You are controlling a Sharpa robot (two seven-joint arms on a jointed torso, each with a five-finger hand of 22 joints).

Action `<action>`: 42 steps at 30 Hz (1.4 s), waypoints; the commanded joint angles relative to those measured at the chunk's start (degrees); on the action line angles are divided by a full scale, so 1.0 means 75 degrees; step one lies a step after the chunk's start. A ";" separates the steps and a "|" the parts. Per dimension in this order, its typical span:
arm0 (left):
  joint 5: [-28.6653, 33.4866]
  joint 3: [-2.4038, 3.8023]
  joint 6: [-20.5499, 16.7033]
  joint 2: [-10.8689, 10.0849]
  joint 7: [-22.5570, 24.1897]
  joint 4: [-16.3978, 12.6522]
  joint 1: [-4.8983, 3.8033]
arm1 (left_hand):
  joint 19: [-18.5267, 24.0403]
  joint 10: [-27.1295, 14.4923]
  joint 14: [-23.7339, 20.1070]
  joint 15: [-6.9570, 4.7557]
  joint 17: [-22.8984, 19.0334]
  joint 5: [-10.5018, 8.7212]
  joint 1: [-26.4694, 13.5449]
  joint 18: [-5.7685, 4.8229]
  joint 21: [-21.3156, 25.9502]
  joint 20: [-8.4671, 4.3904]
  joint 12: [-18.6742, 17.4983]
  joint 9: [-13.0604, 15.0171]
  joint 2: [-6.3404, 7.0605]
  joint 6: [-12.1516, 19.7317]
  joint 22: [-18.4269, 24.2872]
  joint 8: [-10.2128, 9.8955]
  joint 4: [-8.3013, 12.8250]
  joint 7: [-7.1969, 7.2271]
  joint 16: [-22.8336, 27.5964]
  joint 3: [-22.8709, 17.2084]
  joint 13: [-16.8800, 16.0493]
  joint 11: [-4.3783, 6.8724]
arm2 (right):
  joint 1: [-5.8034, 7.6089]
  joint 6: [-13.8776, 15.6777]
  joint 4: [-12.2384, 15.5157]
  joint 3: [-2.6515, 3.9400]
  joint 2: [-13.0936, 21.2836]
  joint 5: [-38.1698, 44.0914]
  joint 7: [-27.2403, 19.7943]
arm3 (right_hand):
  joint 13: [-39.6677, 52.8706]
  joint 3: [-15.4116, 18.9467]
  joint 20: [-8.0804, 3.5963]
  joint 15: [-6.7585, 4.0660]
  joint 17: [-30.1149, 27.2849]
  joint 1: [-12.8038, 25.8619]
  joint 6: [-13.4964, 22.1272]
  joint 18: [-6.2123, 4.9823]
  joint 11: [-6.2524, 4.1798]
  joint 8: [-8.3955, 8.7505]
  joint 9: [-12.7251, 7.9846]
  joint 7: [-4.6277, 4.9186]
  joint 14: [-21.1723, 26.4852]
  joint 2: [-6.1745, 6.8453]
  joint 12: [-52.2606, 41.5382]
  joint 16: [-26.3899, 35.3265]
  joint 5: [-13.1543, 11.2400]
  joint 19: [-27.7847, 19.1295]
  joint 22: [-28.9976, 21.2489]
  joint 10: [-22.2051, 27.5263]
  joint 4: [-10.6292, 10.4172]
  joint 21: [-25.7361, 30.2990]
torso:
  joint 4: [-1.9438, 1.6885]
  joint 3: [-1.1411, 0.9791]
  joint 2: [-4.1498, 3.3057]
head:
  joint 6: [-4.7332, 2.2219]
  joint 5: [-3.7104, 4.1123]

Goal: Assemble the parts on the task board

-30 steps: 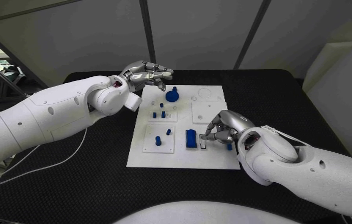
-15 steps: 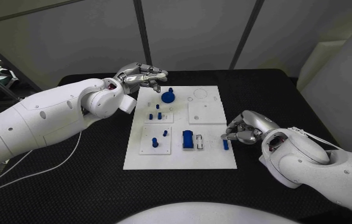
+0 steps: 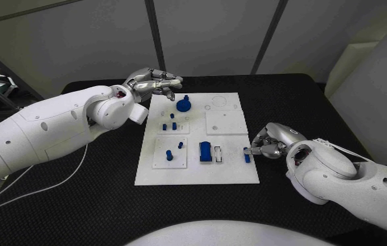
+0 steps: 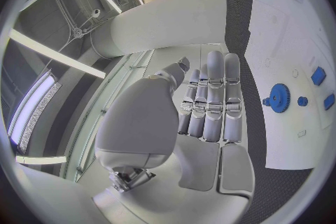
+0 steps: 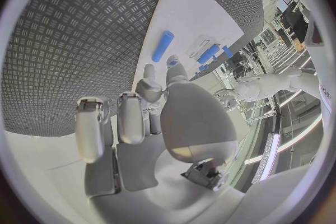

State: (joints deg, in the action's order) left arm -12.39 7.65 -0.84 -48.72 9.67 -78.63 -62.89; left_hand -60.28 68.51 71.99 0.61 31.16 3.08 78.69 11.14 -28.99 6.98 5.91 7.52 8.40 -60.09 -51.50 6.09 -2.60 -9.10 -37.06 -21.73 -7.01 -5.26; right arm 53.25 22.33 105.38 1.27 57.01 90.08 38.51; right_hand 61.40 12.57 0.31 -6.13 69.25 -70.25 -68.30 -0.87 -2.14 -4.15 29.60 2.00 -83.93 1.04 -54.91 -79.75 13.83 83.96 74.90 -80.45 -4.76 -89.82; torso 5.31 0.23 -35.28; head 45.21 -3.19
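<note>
- The task board (image 3: 227, 124) was seen lying flat in the middle of the black table (image 3: 97, 201), its long side running away from the robot, so that both arms could reach it.
- The left hand (image 3: 153, 84) was held above the board's far left corner, just beside the blue gear (image 3: 184, 105). Its fingers (image 4: 213, 102) were seen bunched together and held out nearly straight, with nothing between them; it was judged to be waiting, not working.
- The gear was seen standing on the board's far part, with small blue pegs (image 3: 169, 126) upright in the block nearer the robot.
- The right hand (image 3: 270, 141) was held at the board's right edge, off the white plate, fingers curled in. Whether anything was pinched could not be told.
- A short blue rod (image 3: 246, 156) was seen lying loose on the board just beside that hand, apart from the fingertips, near the blue block (image 3: 204, 152). It was judged the likely next part to be seated.
</note>
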 commanded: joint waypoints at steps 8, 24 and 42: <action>0.0044 0.0005 0.0084 0.0013 0.0031 -0.0004 -0.0009 | -0.0063 -0.0042 -0.0018 0.0040 -0.0007 -0.0043 0.0005 -0.0101 0.0040 0.0006 -0.0034 0.0012 -0.0086 0.0024 0.0010 -0.0036 -0.0016 0.0023 0.0045 0.0050 -0.0013 -0.0004 | -0.0200 -0.0237 -0.0172 0.0001 -0.0219 0.0142 0.0131 | 0.0027 0.0041 0.0042 0.0032 0.0032 0.0057 -0.0077 0.0115 -0.0017 -0.0012 0.0020 -0.0016 -0.0310 -0.0055 0.0010 0.0014 0.0031 0.0805 0.2013 -0.0051 -0.0016 -0.0024 | -0.0011 0.0006 0.0005 | 0.0006 -0.0005; 0.0044 0.0004 0.0091 0.0003 0.0026 0.0002 -0.0009 | -0.0063 -0.0042 -0.0018 0.0040 -0.0007 -0.0043 0.0005 -0.0101 0.0040 0.0006 -0.0034 0.0012 -0.0086 0.0024 0.0010 -0.0036 -0.0016 0.0023 0.0045 0.0050 -0.0013 -0.0004 | -0.0347 -0.0611 -0.0375 0.0000 -0.0434 0.0142 0.0233 | 0.0045 -0.0184 -0.0030 -0.0040 0.0057 -0.0720 -0.0164 0.0115 -0.0096 0.0036 0.0030 -0.0092 -0.0314 -0.0429 0.0058 0.0015 0.0421 0.0805 0.2013 -0.0018 0.0413 -0.0024 | -0.0016 0.0005 0.0002 | 0.0016 -0.0020; 0.0044 0.0004 0.0107 0.0025 0.0020 0.0015 -0.0002 | -0.0066 -0.0044 -0.0020 0.0041 -0.0006 -0.0043 0.0005 -0.0101 0.0051 0.0007 -0.0034 0.0015 -0.0093 0.0024 0.0018 -0.0037 -0.0021 0.0024 0.0048 0.0057 -0.0016 -0.0004 | -0.0341 0.1327 0.0170 0.0014 -0.0379 -0.0949 -0.0435 | 0.0088 -0.0498 -0.0075 -0.0079 0.0260 -0.1036 -0.0191 0.0115 -0.0139 0.0059 -0.0061 -0.0149 -0.0356 -0.0918 0.0060 -0.0083 0.1469 0.0805 0.2013 -0.0100 0.0988 -0.0024 | -0.0032 0.0018 0.0006 | -0.0010 -0.0029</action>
State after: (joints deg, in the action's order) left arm -12.39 7.64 -0.65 -48.60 9.67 -78.49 -62.85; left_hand -60.28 68.51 71.99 0.61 31.17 3.08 78.56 11.14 -28.99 6.98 5.91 7.55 8.28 -60.09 -51.42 6.09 -2.77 -9.10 -37.06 -21.57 -7.03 -5.26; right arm 50.57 26.49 106.20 1.31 54.22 87.56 38.09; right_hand 61.98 9.42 0.09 -6.35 71.16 -76.74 -69.54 -0.87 -3.19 -3.49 28.97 1.02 -84.17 -3.83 -54.25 -80.02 24.63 84.17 74.90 -80.66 1.89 -89.82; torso 5.15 0.31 -35.22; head 45.21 -3.43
